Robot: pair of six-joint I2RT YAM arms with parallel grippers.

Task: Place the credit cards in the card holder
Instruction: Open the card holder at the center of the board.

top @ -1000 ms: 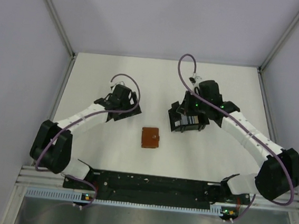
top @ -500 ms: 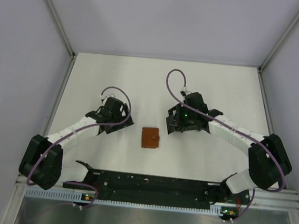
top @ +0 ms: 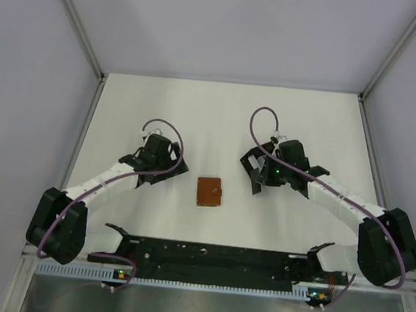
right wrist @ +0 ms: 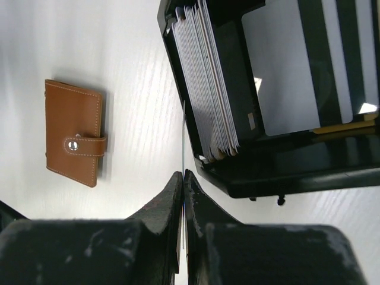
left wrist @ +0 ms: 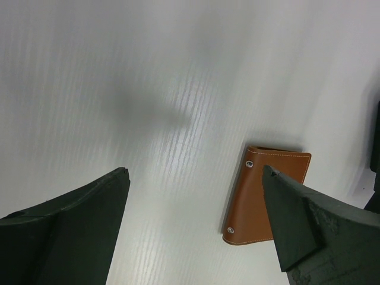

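Card holder (top: 209, 191) — buttoned shut on the surface (top: 197, 111), nothing loaded. Right fingers (right wrist: 166, 202) pinch one credit card (right wrist: 183, 130) beside the black box (right wrist: 279, 178); left fingers (left wrist: 71, 219) spread, empty.

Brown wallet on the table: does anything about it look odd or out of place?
The card holder lies flat with its tab snapped shut, yet the right claw pinches a thin card edge-on beside the black box. Nothing looks spilled or damaged.

The table (top: 307, 121) is overlooked from above and behind. The card holder (top: 209, 191) (left wrist: 267, 196) (right wrist: 74, 141) is shared, seen closely beyond the left gripper (left wrist: 196, 171) and the right gripper (right wrist: 181, 174).
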